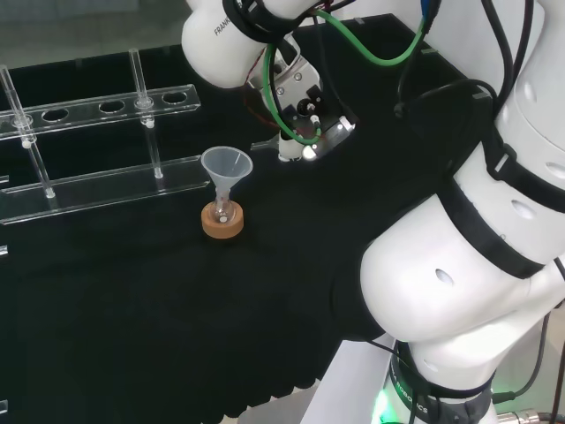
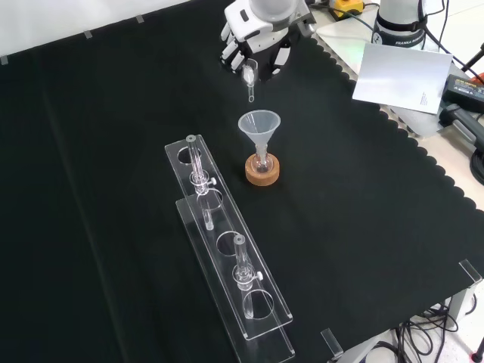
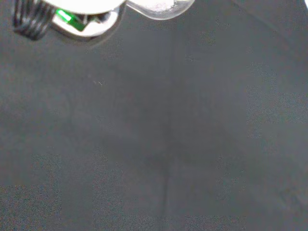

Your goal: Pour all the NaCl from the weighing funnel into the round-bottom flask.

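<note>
Front view: the hand (image 2: 253,41) hangs above the bench near its far edge, its fingers curled round a clear weighing funnel (image 2: 250,79) whose narrow stem points down toward the cloth (image 2: 98,189). Just nearer the camera, toward the middle of the bench, a small round-bottom flask (image 2: 262,162) sits on a cork ring (image 2: 262,170) with a clear plastic funnel (image 2: 259,125) standing in its neck; the stem tip is apart from this funnel's rim and beyond it. A clear tube rack (image 2: 227,253) runs from beside the flask toward the near edge. Head view: the flask (image 1: 222,212), cork ring (image 1: 222,222) and funnel (image 1: 227,168) stand beside the rack (image 1: 97,146). Wrist view: white grains lie in the weighing funnel's bowl (image 3: 161,6).
</note>
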### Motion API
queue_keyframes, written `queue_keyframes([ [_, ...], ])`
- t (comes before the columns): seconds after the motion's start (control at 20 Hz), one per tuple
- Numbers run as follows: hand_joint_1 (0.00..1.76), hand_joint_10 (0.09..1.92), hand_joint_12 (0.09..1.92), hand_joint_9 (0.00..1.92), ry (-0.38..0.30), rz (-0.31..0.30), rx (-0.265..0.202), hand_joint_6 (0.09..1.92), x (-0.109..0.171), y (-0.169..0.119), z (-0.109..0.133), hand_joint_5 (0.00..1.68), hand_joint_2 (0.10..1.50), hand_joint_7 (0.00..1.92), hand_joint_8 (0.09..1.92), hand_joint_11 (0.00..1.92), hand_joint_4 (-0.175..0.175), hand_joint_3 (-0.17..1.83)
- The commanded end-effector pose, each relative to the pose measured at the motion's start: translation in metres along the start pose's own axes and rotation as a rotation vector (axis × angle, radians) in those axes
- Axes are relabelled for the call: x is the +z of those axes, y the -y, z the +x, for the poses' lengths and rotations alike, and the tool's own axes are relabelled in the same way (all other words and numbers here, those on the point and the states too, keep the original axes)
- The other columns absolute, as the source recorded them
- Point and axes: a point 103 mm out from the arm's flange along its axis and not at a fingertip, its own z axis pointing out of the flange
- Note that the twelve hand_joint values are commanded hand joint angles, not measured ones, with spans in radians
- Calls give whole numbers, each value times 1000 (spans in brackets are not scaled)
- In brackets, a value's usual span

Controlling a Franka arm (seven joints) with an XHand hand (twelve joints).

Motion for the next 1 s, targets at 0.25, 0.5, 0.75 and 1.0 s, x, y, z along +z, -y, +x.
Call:
queue_keyframes([
  [0.25,1136,163,914,1225,53,10,-19,496,-4,-4,12,1352,670,775,614,1027,175,579],
  [0.5,1136,154,915,1213,74,28,-16,498,-5,-8,15,1351,669,768,612,1020,175,580],
  [0.75,1136,149,917,1207,92,31,-18,499,-7,-11,18,1351,669,763,611,1016,175,581],
  [1.0,1136,147,919,1205,126,33,-14,501,-11,-12,20,1350,669,761,611,1014,175,582],
])
